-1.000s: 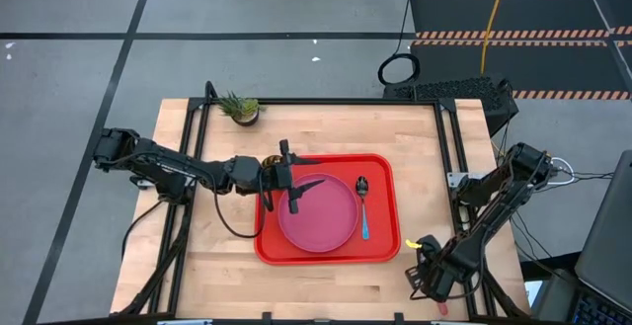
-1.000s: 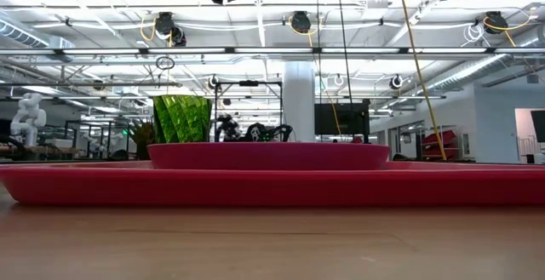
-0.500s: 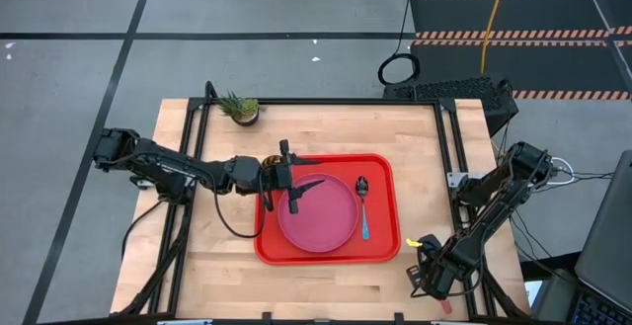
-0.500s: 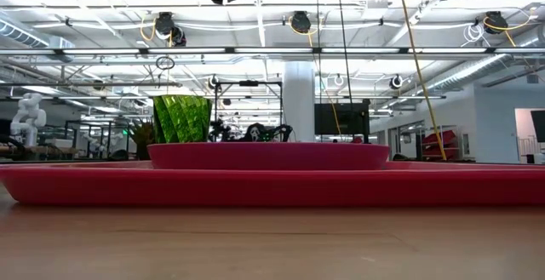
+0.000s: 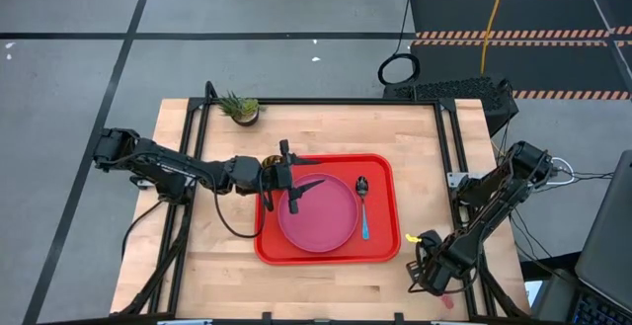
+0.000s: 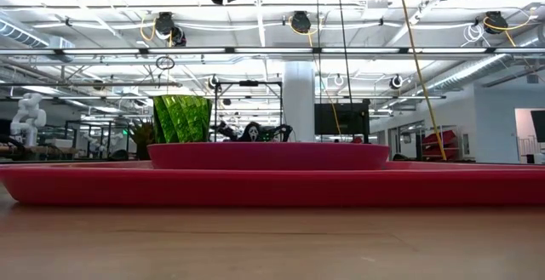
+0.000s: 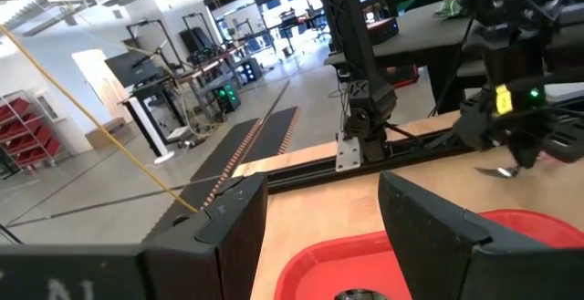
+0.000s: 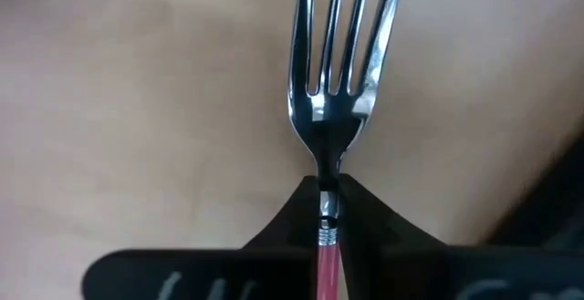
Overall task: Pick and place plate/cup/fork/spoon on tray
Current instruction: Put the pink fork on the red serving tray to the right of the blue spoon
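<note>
The red tray [image 5: 380, 172] lies mid-table with the pink plate [image 5: 318, 216] on it and the blue-handled spoon [image 5: 363, 206] beside the plate's right edge. In the low view the green cup [image 6: 181, 118] stands behind the plate [image 6: 268, 155]; my left arm hides part of it from above. My left gripper [image 5: 296, 179] hovers open over the tray's left part, nothing between its fingers [image 7: 233, 236]. At the table's near right corner my right gripper [image 5: 429, 266] is shut on the fork [image 8: 339, 54]. My right gripper pinches the fork between its two fingers where the pink handle meets the metal neck [image 8: 328, 238]. The tines [image 8: 342, 26] stick out past the fingertips over the wood. The handle's free end [image 5: 445, 302] shows behind the gripper. Whether the fork is clear of the table I cannot tell.
A small potted plant [image 5: 240, 108] stands at the table's far left. Bare wood lies to the tray's left, right and near sides. The table's black frame rails [image 5: 449, 137] run along its edges.
My right gripper has shifted a little toward the table's far edge at the near right corner, the fork going with it.
</note>
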